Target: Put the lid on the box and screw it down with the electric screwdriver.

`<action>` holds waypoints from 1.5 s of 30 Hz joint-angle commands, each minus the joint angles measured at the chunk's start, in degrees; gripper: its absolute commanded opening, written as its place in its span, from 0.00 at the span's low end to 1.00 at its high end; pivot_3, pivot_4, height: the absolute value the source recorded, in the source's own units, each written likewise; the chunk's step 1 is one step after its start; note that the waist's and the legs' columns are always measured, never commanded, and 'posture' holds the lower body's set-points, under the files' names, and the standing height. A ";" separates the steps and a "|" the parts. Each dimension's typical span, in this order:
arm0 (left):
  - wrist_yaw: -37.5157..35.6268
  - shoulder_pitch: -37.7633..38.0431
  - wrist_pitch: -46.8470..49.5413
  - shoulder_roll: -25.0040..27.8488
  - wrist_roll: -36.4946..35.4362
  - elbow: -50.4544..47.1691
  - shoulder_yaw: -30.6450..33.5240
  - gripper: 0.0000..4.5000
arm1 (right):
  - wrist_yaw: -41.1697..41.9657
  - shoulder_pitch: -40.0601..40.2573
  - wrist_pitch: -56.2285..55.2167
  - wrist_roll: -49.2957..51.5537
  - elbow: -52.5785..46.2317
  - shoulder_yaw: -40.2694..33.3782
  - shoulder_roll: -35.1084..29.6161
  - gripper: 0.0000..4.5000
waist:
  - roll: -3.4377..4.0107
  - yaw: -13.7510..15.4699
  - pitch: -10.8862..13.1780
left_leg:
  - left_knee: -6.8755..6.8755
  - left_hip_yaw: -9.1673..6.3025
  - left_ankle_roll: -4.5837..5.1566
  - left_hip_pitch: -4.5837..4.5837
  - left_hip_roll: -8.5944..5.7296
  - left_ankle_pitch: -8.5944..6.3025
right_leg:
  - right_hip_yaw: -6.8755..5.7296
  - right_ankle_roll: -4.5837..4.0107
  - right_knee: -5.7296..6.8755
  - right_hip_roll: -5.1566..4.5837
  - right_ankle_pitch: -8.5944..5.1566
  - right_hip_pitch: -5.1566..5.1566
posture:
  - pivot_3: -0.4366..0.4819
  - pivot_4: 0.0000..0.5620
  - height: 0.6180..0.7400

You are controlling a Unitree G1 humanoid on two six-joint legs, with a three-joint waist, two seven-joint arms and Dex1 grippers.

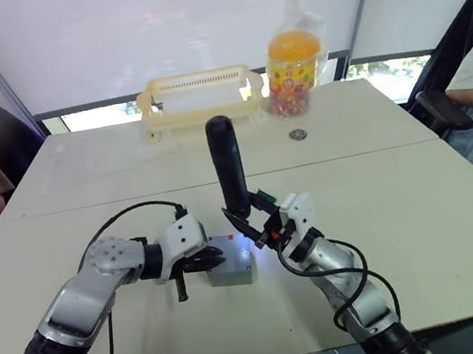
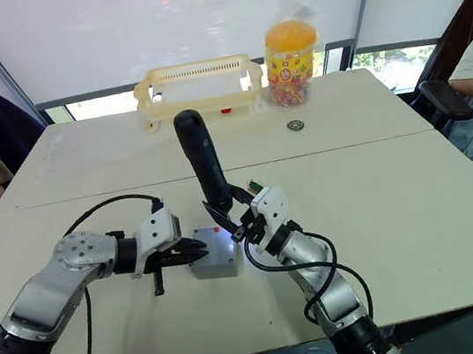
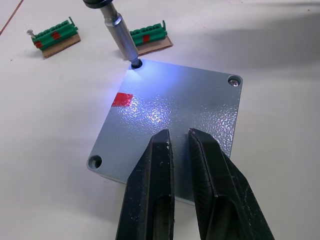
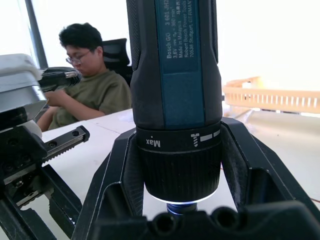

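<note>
The grey lid [image 3: 175, 110] lies on top of the box [image 1: 232, 276] in the middle of the near table. It carries a red mark and has a screw in one corner. My left gripper [image 3: 179, 134] rests on the lid from the left, its fingers close together with nothing between them. My right gripper [image 1: 251, 226] is shut on the electric screwdriver [image 1: 227, 168]. The tool stands nearly upright, and its metal bit [image 3: 120, 31] sits in the lid's far corner hole under the tool's light.
Two green terminal blocks [image 3: 55, 36] on cardboard lie just beyond the box. A yellow basket [image 1: 197, 94], an orange-lidded candy jar [image 1: 294, 66] and a small round metal piece [image 1: 298, 135] stand at the table's far side. People sit at both table ends.
</note>
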 commanded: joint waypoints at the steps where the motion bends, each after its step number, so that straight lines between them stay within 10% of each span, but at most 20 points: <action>1: -0.18 2.51 1.39 0.28 2.96 2.85 -4.35 0.12 | -2.50 -2.46 6.82 0.71 -9.39 -2.73 -0.64 0.38 | 0.03 0.22 0.16 | -0.01 -0.01 0.00 -0.03 0.00 0.00 | -0.01 0.00 0.00 0.01 0.00 -0.03 | 0.48 0.27 1.00; 14: 2.31 2.28 3.45 -3.01 -2.14 1.14 1.21 0.12 | -13.07 -14.93 36.19 21.48 -24.55 -21.38 0.68 0.38 | 0.02 0.85 0.44 | 0.00 0.00 -0.02 -0.88 -0.08 0.05 | -0.12 0.01 0.11 0.07 0.26 -0.89 | 0.48 0.27 1.00; 24: -0.02 -5.61 16.09 -1.96 -19.83 -9.61 11.02 0.12 | -20.69 -22.55 90.87 55.05 -12.21 -44.79 -25.99 0.38 | -0.14 0.69 2.14 | 0.19 0.07 0.01 -2.01 -0.09 0.07 | -0.20 0.11 0.31 0.04 0.38 -1.95 | 0.48 0.27 1.00; 31: -2.78 -6.44 17.20 2.46 -22.54 -13.91 8.81 0.12 | -27.32 -15.60 91.62 73.93 3.54 -39.47 -48.47 0.38 | -0.13 0.29 2.36 | 0.07 0.48 0.08 -2.17 -0.15 0.02 | -0.10 0.21 -0.01 -0.07 0.38 -2.00 | 0.48 0.27 1.00; 45: 2.41 -5.23 12.21 -1.32 -17.33 -9.72 5.37 0.12 | -41.33 -11.65 89.88 79.28 9.73 -34.04 -47.39 0.38 | -0.21 -0.36 2.47 | 1.27 0.61 0.55 -1.98 -0.12 -0.22 | 0.14 0.41 0.11 0.07 0.71 -1.44 | 0.48 0.27 1.00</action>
